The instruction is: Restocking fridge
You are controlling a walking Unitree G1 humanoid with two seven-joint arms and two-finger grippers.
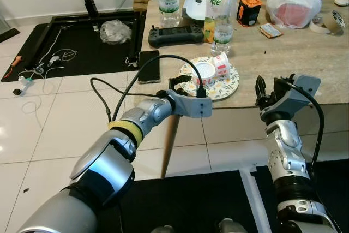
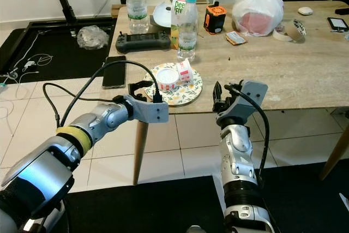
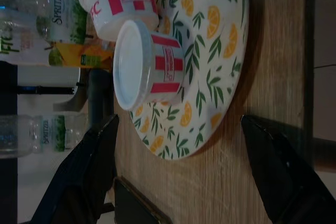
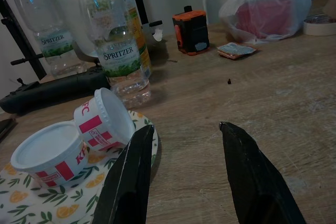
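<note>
**Both grippers at the worktop edge, plate with two tubs between them**

Left eye view: left gripper (image 1: 175, 84) sits centre frame at the near edge of the worktop (image 1: 289, 64), right at the rim of the leaf-and-orange patterned plate (image 1: 228, 87). Jaws spread, nothing between them. Plate carries two red-and-white tubs: lidded tub (image 1: 203, 71) upright, second tub (image 1: 221, 64) tipped on its side against it. Contents of either not visible. Right gripper (image 1: 261, 92) at right of centre, at the worktop's front edge, well right of the plate.

Right eye view: behind the plate, top centre, a water bottle (image 2: 187, 25) with teal cap, looks nearly empty, juice carton (image 2: 178, 5) just behind it. Second water bottle (image 2: 136, 1) further left, black controller (image 2: 140, 39) in front of it. Phone (image 2: 114, 71) at the worktop's left edge. White plastic bag (image 2: 256, 9) upper right with something red inside; orange-black tape measure (image 2: 215, 18) to its left.

Left wrist view: both black fingers (image 3: 86, 174) wide apart, plate rim between them; lidded tub's white lid faces the camera.

Right wrist view: fingers (image 4: 131, 179) open, empty, over bare worktop; both tubs at lower left of frame, tipped one showing its white lid.
</note>
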